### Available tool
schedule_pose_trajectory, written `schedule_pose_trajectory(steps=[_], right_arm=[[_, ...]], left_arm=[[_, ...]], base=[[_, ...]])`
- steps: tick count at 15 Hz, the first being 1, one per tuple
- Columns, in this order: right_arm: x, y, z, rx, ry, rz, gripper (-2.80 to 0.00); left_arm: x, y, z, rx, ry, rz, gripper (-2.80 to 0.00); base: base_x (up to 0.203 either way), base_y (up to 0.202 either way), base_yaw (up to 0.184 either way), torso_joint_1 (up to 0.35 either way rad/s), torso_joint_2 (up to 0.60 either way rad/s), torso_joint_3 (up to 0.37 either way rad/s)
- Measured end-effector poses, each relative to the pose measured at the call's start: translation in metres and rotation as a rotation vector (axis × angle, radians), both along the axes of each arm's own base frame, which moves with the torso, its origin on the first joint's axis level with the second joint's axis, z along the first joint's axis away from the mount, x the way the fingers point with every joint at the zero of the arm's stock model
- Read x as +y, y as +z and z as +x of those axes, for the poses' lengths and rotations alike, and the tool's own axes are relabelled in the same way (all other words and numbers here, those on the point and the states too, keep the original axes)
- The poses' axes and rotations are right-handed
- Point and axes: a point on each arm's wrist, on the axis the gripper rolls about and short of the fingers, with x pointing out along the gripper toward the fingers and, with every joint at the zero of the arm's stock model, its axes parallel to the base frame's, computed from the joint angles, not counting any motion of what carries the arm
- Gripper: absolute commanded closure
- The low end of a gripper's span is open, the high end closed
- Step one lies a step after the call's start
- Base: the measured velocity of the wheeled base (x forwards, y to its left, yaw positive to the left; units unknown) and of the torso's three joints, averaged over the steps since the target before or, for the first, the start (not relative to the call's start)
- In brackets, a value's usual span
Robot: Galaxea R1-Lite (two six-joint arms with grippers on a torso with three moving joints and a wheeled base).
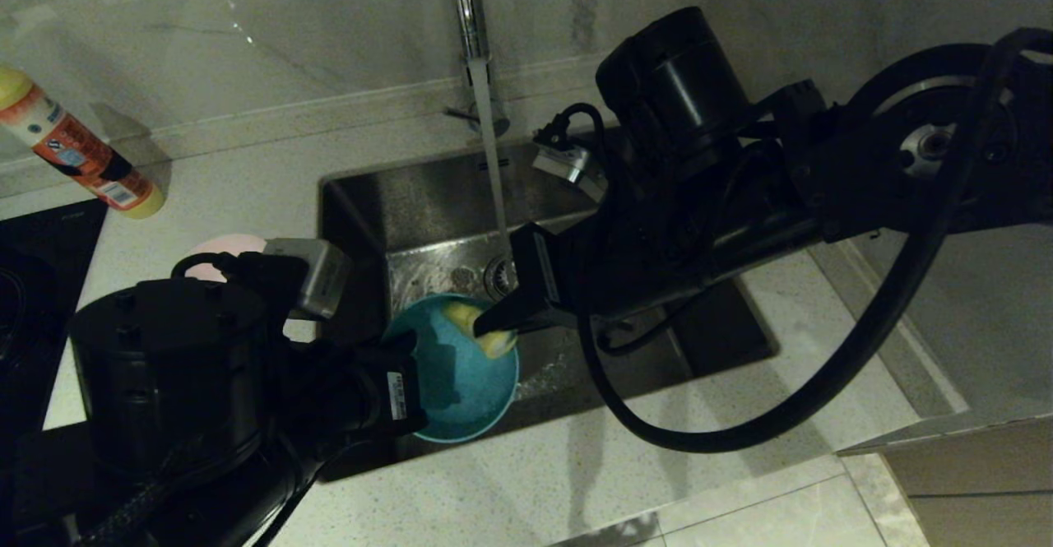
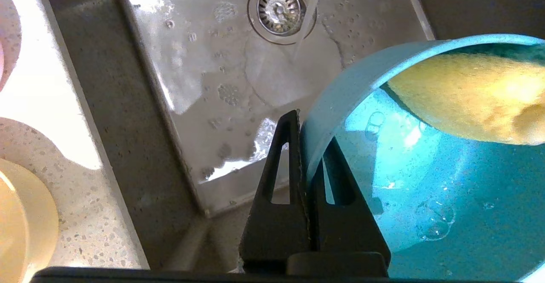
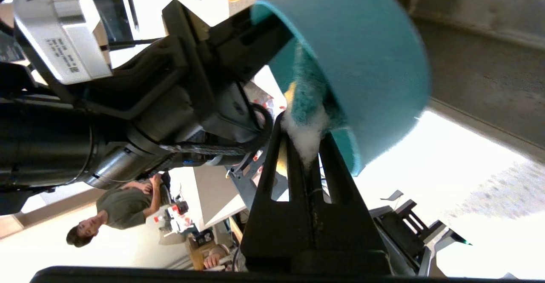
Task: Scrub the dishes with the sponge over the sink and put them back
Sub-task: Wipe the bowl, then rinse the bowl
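1. Teal bowl is up over the near-left part of the sink, tipped so its open mouth faces up and toward the near side in the head view.
2. Left gripper has it by the rim at the bowl's nine o'clock, jaws pinched together on the wall, one finger inside, one outside.
3. Right gripper comes in from three o'clock, jaws squeezed tight on the sponge, yellow foam showing, green face against the bowl's inner wall, suds at the fingertips.
4. Sponge's long axis runs roughly ten to four.
5. Faucet stream falls at twelve o'clock, just past the bowl, landing by the drain strainer.
6. Pink bowl sits on the counter at nine o'clock; dish soap bottle far at ten.
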Motion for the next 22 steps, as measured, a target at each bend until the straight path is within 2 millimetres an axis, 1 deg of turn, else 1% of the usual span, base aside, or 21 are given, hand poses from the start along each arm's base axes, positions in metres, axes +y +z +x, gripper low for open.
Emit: schedule_pose_trajectory(steps=[4,6,10,15,17,19,20,22], right_arm=[[-0.008,0.003,-0.004,0.019,-0.008,-0.018,0.0],[-0.014,0.008,-0.01,0.02,-0.008,-0.019,0.0],[-0.03,0.026,-0.03,0.015,0.003,-0.008,0.0],[-0.063,0.061,-0.064,-0.048,0.012,0.064,0.0],[-0.082,0.073,-0.079,-0.069,0.008,0.091,0.0],[-0.099,0.079,-0.09,-0.082,-0.007,0.101,0.0],[-0.108,0.08,-0.094,-0.087,-0.02,0.104,0.0],[-0.125,0.077,-0.101,-0.09,-0.048,0.099,0.0]], left_arm=[[0.002,0.005,-0.001,-0.013,0.003,-0.012,0.0],[0.003,0.006,-0.001,-0.019,0.006,-0.016,0.0],[0.003,0.011,0.001,-0.028,0.016,-0.038,0.0],[0.001,0.012,0.008,-0.028,0.027,-0.048,0.0],[0.001,0.012,0.014,-0.021,0.045,-0.061,0.0],[-0.001,0.009,0.021,-0.01,0.064,-0.063,0.0],[-0.001,0.007,0.028,-0.001,0.087,-0.063,0.0],[-0.002,0.003,0.043,0.024,0.13,-0.08,0.0]], base=[[0.0,0.0,0.0,0.0,0.0,0.0],[0.0,0.0,0.0,0.0,0.0,0.0],[0.0,0.0,0.0,0.0,0.0,0.0],[0.0,0.0,0.0,0.0,0.0,0.0],[0.0,0.0,0.0,0.0,0.0,0.0],[0.0,0.0,0.0,0.0,0.0,0.0],[0.0,0.0,0.0,0.0,0.0,0.0],[0.0,0.0,0.0,0.0,0.0,0.0]])
